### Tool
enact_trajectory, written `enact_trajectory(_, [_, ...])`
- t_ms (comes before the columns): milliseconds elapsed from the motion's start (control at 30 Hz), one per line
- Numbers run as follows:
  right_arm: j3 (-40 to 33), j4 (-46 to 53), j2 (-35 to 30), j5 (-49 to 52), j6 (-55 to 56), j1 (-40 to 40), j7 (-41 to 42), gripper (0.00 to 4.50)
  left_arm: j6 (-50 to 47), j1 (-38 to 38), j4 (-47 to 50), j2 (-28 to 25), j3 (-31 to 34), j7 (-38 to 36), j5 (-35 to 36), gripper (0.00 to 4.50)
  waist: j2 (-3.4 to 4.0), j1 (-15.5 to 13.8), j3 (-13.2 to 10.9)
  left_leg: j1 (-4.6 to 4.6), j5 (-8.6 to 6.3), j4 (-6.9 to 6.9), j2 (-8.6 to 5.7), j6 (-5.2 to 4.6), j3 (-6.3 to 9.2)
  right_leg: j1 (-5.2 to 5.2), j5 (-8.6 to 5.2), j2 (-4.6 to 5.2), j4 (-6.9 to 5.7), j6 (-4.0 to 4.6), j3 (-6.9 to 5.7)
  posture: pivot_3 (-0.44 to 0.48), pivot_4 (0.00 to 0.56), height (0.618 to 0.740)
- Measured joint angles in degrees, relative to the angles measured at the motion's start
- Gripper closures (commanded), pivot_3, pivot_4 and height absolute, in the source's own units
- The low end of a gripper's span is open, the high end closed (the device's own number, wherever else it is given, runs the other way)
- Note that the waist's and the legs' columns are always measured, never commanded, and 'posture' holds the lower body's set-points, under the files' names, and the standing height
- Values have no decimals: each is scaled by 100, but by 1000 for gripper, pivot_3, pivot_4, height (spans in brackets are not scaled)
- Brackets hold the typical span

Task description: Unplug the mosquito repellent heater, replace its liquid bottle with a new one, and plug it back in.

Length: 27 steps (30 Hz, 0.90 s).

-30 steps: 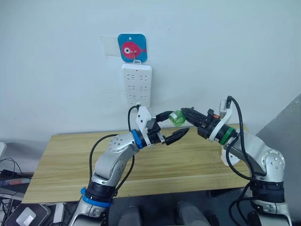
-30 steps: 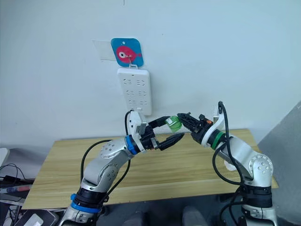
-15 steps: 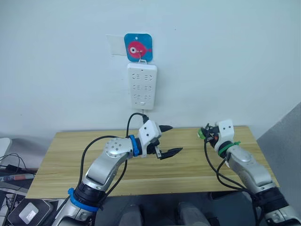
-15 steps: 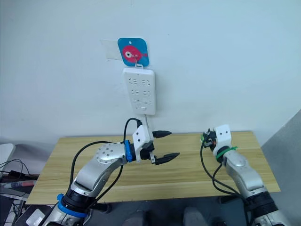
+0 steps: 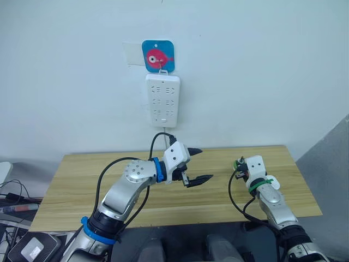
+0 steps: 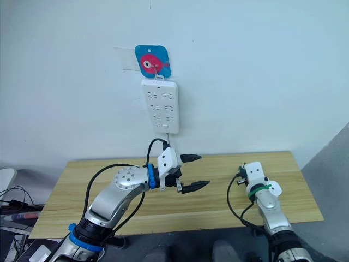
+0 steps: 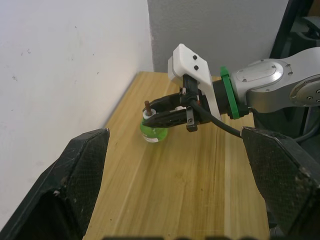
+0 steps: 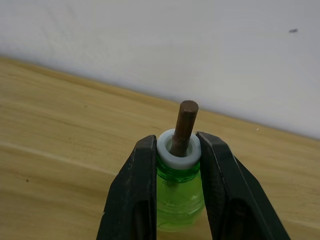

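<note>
Green liquid bottle (image 8: 179,187) stands upright, wick up, at the wooden table's (image 5: 82,180) right rear, the right gripper (image 8: 176,165) clamped round its neck. Left gripper (image 5: 197,165) hangs wide open and empty over mid-table, well apart.

The left arm bends at the elbow, its left gripper (image 5: 195,165) spread wide and holding nothing, pointing toward the robot's right — the right arm reaches low and forward, its right gripper (image 8: 175,165) clamped on a green bottle (image 8: 178,192)
</note>
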<state>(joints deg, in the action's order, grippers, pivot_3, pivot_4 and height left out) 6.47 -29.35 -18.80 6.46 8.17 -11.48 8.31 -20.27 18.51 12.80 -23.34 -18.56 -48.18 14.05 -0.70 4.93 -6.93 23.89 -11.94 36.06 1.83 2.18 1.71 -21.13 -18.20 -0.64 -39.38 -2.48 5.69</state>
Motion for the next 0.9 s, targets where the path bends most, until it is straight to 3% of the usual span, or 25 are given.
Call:
enact_trajectory(367, [-176,-707,132,-316,368,-157,315,3696,-81,9,-3,50,48,28,4,0,1,-2,0,-6,0,3,-1,0,0,3,0,0,-11,0,1,-32,85,740])
enact_trajectory(700, [-293,-835,107,-355,520,-84,758,86,-94,-157,40,46,99,145,8,0,1,-10,1,-8,0,3,-1,1,1,3,0,1,-14,0,1,-29,83,740])
enact_trajectory(900, [-431,279,-385,-292,398,559,1206,10,-96,-488,110,81,321,411,24,0,2,-17,1,-7,0,5,-2,0,1,2,0,3,-16,0,1,-44,89,740])
